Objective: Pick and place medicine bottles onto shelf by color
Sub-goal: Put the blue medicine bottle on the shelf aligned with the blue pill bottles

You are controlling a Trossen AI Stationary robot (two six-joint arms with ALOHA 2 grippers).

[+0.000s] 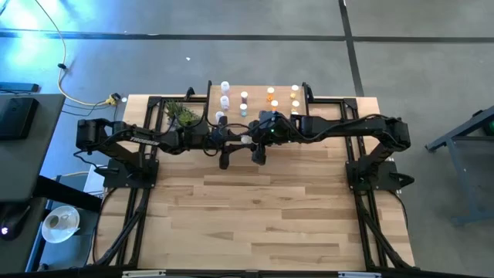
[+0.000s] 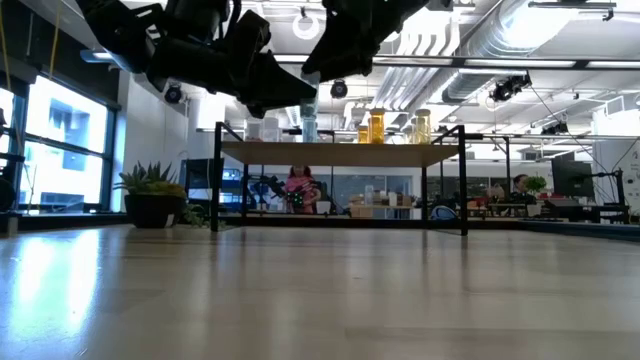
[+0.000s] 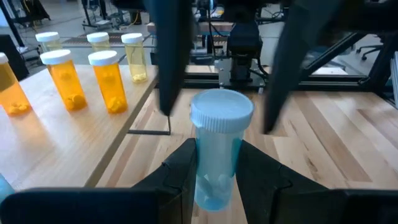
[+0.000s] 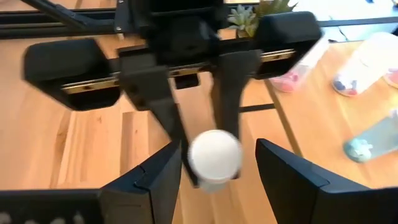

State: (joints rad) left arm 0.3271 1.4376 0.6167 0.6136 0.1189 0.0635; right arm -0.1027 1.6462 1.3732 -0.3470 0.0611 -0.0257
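Midair, left hand (image 3: 217,180) grips a pale-blue pill-holding bottle (image 3: 219,149).

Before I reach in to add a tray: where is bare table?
Free: the wide tabletop nearer than both arms. Crowded: the shelf with bottles, the plant beside it, and both grippers meeting at its front edge around a teal bottle.

A small green plant (image 1: 182,114) stands on the plank table (image 1: 262,208), to the left of where the two grippers meet and just off the arm. In the low view a potted plant (image 2: 152,194) sits on the table at far left. Behind, a person in pink (image 2: 299,188) sits in the room. A grey floor (image 1: 231,54) surrounds the table, with a yellow cable (image 1: 73,96) across it.
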